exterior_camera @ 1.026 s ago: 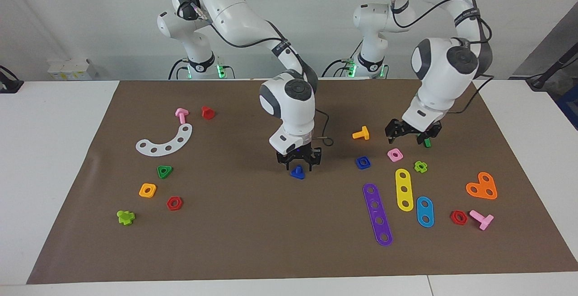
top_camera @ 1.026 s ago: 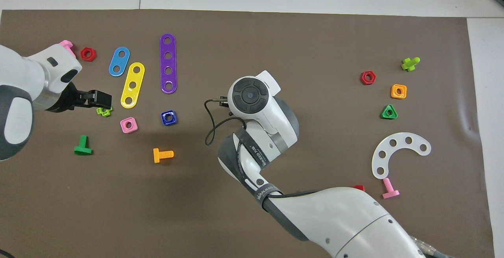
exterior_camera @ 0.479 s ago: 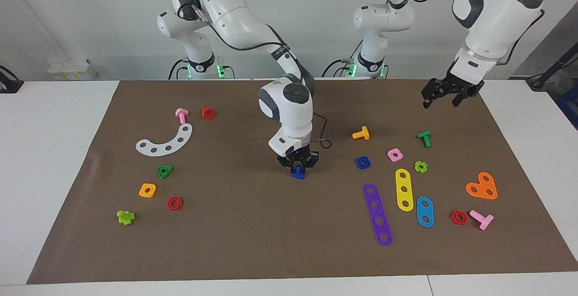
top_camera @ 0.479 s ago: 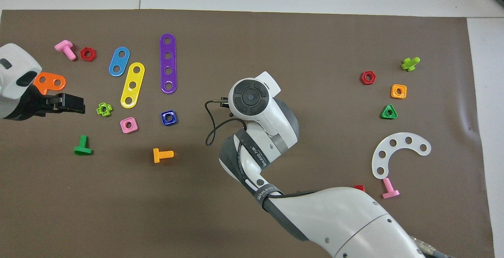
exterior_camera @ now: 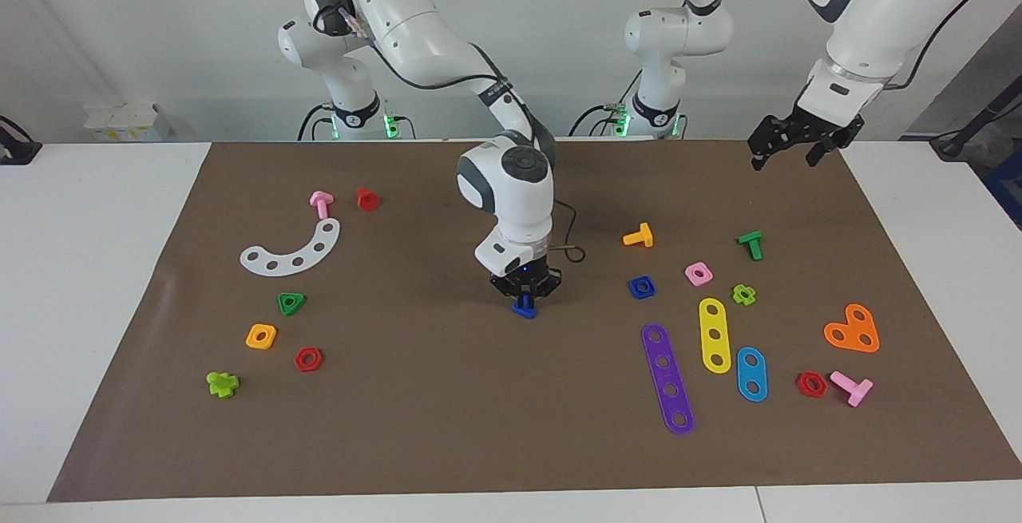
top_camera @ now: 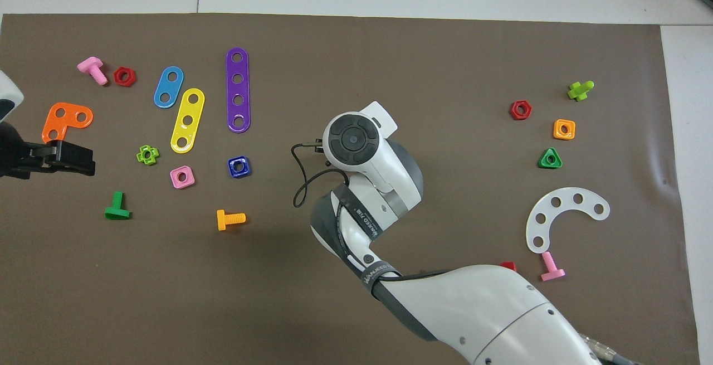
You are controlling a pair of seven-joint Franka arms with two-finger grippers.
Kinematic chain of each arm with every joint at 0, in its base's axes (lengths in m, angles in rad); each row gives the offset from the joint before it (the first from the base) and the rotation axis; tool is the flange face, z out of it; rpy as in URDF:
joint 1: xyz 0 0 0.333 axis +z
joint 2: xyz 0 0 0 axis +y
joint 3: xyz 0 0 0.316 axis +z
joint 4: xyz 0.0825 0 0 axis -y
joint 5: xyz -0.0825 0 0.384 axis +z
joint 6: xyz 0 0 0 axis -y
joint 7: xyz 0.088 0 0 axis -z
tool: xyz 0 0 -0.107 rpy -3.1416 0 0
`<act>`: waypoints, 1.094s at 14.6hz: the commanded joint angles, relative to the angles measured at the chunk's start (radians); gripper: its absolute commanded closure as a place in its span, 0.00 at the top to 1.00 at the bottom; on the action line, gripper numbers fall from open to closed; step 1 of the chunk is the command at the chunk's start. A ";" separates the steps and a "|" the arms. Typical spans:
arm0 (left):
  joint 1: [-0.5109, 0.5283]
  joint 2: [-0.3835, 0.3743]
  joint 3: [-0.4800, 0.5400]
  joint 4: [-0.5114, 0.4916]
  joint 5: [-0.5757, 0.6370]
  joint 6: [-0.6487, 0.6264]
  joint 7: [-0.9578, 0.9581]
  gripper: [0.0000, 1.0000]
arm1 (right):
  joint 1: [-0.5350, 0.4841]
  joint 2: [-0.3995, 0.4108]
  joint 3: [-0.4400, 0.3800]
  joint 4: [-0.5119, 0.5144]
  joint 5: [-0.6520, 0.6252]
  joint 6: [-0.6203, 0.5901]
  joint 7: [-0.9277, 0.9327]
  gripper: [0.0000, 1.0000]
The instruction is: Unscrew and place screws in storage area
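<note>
A dark-blue bolt [exterior_camera: 524, 310] stands head-down on the brown mat [exterior_camera: 447, 411] near the middle. My right gripper [exterior_camera: 524, 298] points straight down and is shut on its stem; the bolt still rests on the mat. In the overhead view the right wrist [top_camera: 352, 137] hides both. The matching blue square nut [exterior_camera: 641, 287] lies apart, toward the left arm's end; it also shows in the overhead view [top_camera: 239, 166]. My left gripper [exterior_camera: 786, 156] is open and empty, raised high over the mat at the left arm's end.
Toward the left arm's end lie an orange bolt [exterior_camera: 639, 235], green bolt [exterior_camera: 750, 244], pink nut [exterior_camera: 699, 273], purple strip [exterior_camera: 667, 378], yellow strip [exterior_camera: 715, 334]. Toward the right arm's end lie a white arc [exterior_camera: 292, 249], pink bolt [exterior_camera: 321, 204], several nuts.
My left gripper rose from beside the green bolt to high over the mat. My right gripper's fingers closed in on the blue bolt's stem.
</note>
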 commanded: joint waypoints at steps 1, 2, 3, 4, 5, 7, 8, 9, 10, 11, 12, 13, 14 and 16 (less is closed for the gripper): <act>-0.008 -0.014 0.004 0.001 0.008 -0.012 -0.011 1.00 | -0.039 -0.063 -0.015 -0.028 -0.025 -0.014 -0.010 0.00; -0.008 -0.019 0.009 -0.003 -0.019 -0.004 -0.010 1.00 | -0.071 -0.097 -0.015 -0.046 -0.026 -0.024 -0.027 0.00; -0.004 -0.019 0.009 -0.003 -0.041 0.003 -0.009 1.00 | -0.115 -0.140 -0.014 -0.071 -0.026 -0.040 -0.064 0.00; -0.002 -0.019 0.009 -0.003 -0.043 0.005 -0.006 1.00 | -0.148 -0.180 -0.012 -0.107 -0.026 -0.056 -0.123 0.00; -0.004 -0.019 0.009 -0.003 -0.043 0.007 -0.003 1.00 | -0.180 -0.220 -0.012 -0.153 -0.021 -0.064 -0.189 0.00; -0.004 -0.021 0.009 -0.008 -0.043 0.017 -0.003 1.00 | -0.243 -0.283 -0.012 -0.253 -0.021 -0.064 -0.272 0.00; -0.005 -0.021 0.009 -0.012 -0.043 0.025 -0.003 1.00 | -0.272 -0.307 -0.012 -0.294 -0.021 -0.063 -0.318 0.00; -0.005 -0.021 0.009 -0.014 -0.043 0.027 -0.003 1.00 | -0.295 -0.320 -0.011 -0.327 -0.013 -0.060 -0.361 0.00; -0.004 -0.021 0.009 -0.012 -0.043 0.027 -0.003 1.00 | -0.316 -0.325 -0.011 -0.351 -0.007 -0.049 -0.389 0.00; -0.001 -0.021 0.009 -0.012 -0.043 0.028 -0.002 1.00 | -0.346 -0.335 -0.011 -0.376 -0.007 -0.041 -0.418 0.00; 0.002 -0.019 0.007 -0.008 -0.044 0.028 0.000 1.00 | -0.373 -0.343 -0.009 -0.405 -0.006 -0.022 -0.455 0.00; 0.004 -0.016 0.012 0.001 -0.052 0.028 0.000 1.00 | -0.399 -0.348 -0.009 -0.437 -0.001 0.015 -0.484 0.00; 0.006 -0.010 0.016 0.015 -0.075 0.030 -0.002 1.00 | -0.421 -0.358 -0.009 -0.471 0.013 0.046 -0.509 0.00; 0.010 -0.005 0.019 0.034 -0.082 0.025 -0.002 1.00 | -0.464 -0.371 -0.009 -0.525 0.031 0.087 -0.570 0.00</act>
